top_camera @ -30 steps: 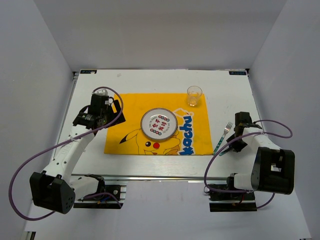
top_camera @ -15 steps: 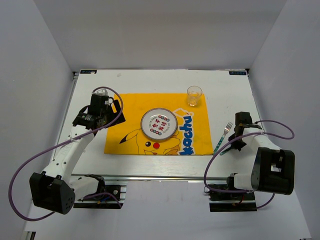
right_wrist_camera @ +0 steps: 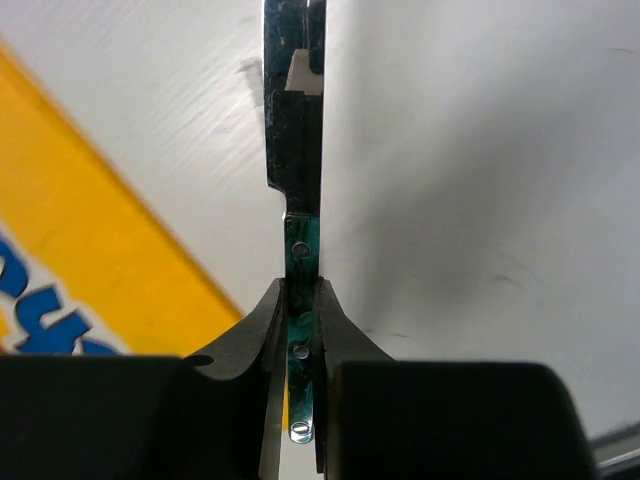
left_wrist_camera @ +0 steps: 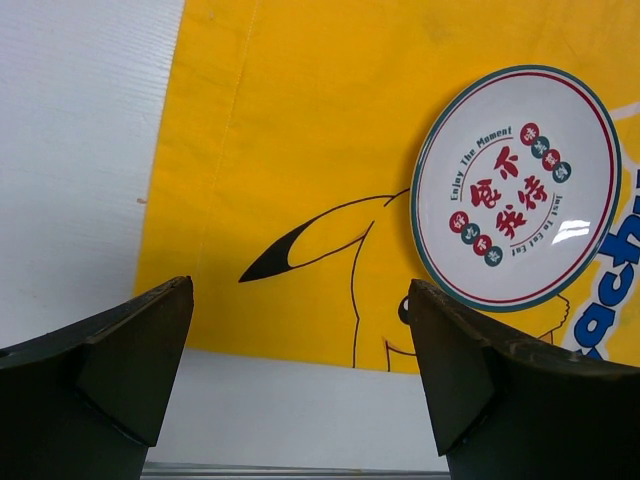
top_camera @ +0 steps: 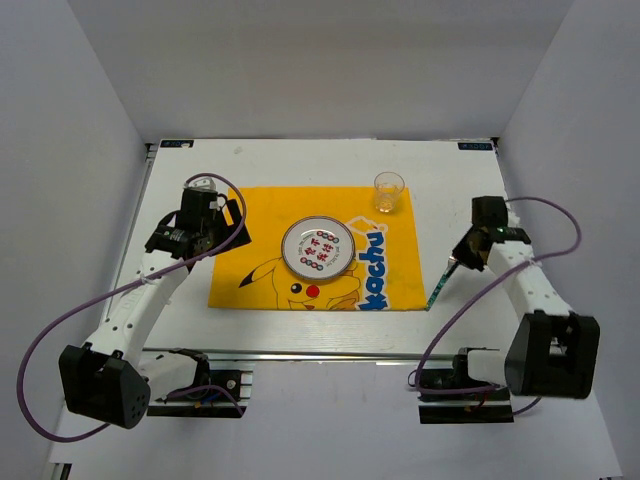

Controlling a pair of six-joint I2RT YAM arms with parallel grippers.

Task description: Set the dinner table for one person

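Watch it — your R gripper (right_wrist_camera: 300,292) is clamped on the knife (right_wrist_camera: 296,140) by just its thin green handle, so it could swivel or slip in that pinch, and the low handle end may snag the placemat (top_camera: 270,215) edge. R arm reaches fwd over the white table (top_camera: 300,160) just right of the mat, wrist tipped down; L gripper (left_wrist_camera: 298,300) hangs wide open, empty, above the mat's left part.

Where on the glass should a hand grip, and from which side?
Probably grip the glass across its side wall, below the rim, coming level from the right. It stands upright and round on the far right corner of the mat; the plate lies to its near left. The right hand is nearest but shut on the knife.
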